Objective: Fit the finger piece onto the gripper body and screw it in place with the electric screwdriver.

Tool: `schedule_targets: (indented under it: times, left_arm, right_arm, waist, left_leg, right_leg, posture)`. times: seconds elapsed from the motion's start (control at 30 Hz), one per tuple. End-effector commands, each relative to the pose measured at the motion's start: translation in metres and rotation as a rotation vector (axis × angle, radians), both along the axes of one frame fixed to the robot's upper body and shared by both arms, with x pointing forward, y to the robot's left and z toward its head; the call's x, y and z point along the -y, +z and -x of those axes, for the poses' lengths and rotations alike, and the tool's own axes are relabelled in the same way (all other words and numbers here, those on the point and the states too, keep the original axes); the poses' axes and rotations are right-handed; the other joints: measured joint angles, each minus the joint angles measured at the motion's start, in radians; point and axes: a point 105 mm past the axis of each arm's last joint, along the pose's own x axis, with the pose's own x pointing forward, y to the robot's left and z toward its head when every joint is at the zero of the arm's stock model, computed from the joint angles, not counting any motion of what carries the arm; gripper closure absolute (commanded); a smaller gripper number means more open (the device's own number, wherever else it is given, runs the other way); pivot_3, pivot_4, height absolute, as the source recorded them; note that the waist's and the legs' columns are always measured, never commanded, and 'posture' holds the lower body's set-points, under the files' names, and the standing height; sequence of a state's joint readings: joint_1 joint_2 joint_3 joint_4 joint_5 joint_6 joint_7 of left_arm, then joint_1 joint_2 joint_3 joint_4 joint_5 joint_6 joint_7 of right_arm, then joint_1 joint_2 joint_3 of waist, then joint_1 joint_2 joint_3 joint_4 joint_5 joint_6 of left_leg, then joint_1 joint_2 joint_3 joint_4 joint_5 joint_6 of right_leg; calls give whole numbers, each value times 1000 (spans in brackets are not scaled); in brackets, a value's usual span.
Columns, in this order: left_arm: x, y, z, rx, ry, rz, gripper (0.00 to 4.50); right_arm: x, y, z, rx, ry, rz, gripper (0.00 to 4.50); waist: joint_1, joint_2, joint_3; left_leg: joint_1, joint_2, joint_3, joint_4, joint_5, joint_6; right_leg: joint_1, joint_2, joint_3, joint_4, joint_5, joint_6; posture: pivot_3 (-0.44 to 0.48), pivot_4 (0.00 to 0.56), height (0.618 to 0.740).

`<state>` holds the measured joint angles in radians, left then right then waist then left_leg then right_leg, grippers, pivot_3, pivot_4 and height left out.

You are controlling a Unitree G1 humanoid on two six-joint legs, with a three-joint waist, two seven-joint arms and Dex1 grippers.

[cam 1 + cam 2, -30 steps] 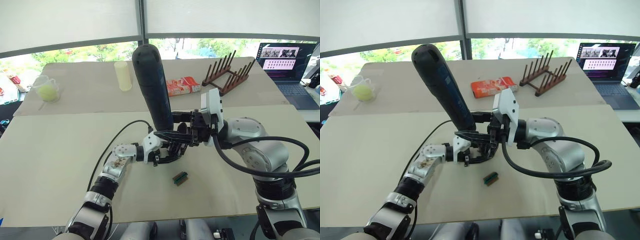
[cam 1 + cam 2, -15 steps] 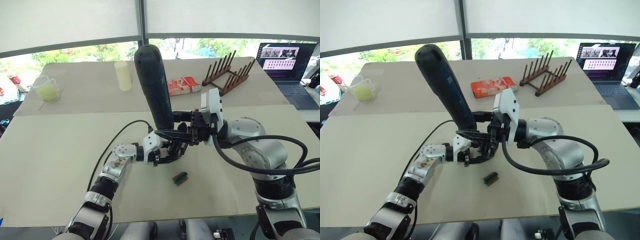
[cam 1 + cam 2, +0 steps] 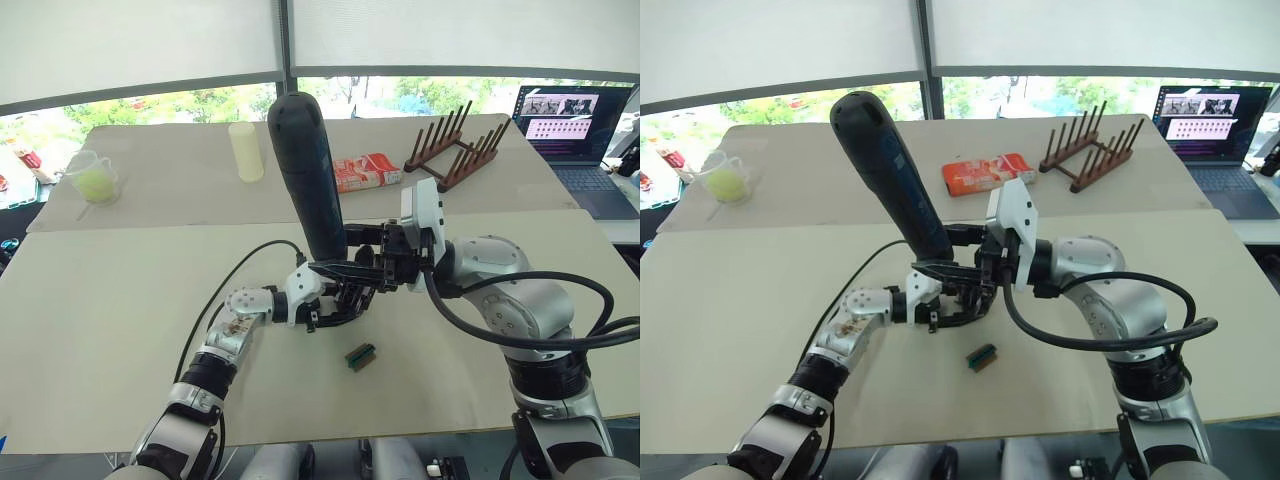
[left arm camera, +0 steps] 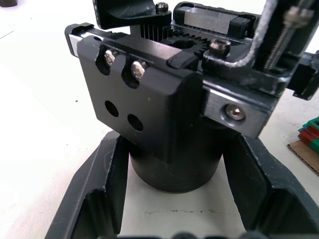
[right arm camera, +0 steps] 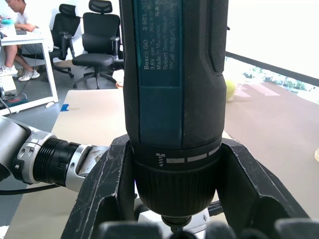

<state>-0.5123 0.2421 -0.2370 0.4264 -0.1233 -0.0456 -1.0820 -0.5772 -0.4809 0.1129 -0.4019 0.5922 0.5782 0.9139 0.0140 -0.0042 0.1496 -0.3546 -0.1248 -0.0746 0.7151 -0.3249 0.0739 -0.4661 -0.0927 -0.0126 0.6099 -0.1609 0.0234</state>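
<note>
The left gripper (image 4: pixel 172 219) held the gripper body (image 4: pixel 169 109) just above the near table (image 3: pixel 120 330), in the middle of it. Its two black fingers (image 4: pixel 99 194) were closed around the round base of the gripper body, one on each side. The left wrist view showed a black block on the gripper body with two silver screws and two bare holes under them. A toothed gear showed at its top.

The right gripper (image 5: pixel 174 219) held the electric screwdriver (image 3: pixel 305 170). Its fingers (image 5: pixel 107 189) were shut on the round collar at the low end of the tool. The screwdriver stood almost upright, leaning a little toward the robot's left. Its fat dark end was up high and its tip pointed down at the gripper body. Where the tip met the gripper body could not be seen. The two grippers were very close together, with the right one just above the left.

I could not pick out the finger piece as a loose part.

A small green and brown block (image 3: pixel 360 356) lay on the near table, close to the grippers and nearer the robot. On the far table sat a clear cup with something yellow (image 3: pixel 95 178), a pale yellow cylinder (image 3: pixel 246 150), a red and white box (image 3: pixel 365 172) and a brown wooden rack (image 3: pixel 455 145). An open laptop (image 3: pixel 572 120) sat far to the right.
</note>
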Motion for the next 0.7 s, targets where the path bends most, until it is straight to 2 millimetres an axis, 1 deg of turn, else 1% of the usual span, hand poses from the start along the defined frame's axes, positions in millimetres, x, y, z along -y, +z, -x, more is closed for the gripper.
schedule_targets:
  times: [0.03, 0.27, 0.47, 0.7]
  left_arm:
    - [3, 6, -1, 16, -7, 4, 2228]
    - [2, 6, -2, 16, -5, 2, 2228]
    - [1, 6, -2, 16, -4, 0, 2228]
    - [2, 6, -2, 17, -6, 2, 2228]
  right_arm:
    - [-3, 12, 9, 63, 33, -33, 2595]
    - [-4, 10, 8, 58, 33, -36, 2595]
    - [-6, 13, 11, 59, 43, -45, 2595]
    - [-4, 9, 7, 65, 26, -30, 2595]
  waist:
    - [0, 0, 0]
    - [0, 0, 0]
    - [0, 0, 0]
    - [0, 0, 0]
  left_leg:
    - [0, 0, 0, 0, 0, 0]
    - [0, 0, 0, 0, 0, 0]
    - [0, 0, 0, 0, 0, 0]
    - [0, 0, 0, 0, 0, 0]
  right_leg:
    - [0, 0, 0, 0, 0, 0]
    - [0, 0, 0, 0, 0, 0]
    - [0, 0, 0, 0, 0, 0]
    - [0, 0, 0, 0, 0, 0]
  posture:
    - [0, 150, 740]
    - [0, 150, 740]
    - [0, 150, 740]
    - [0, 150, 740]
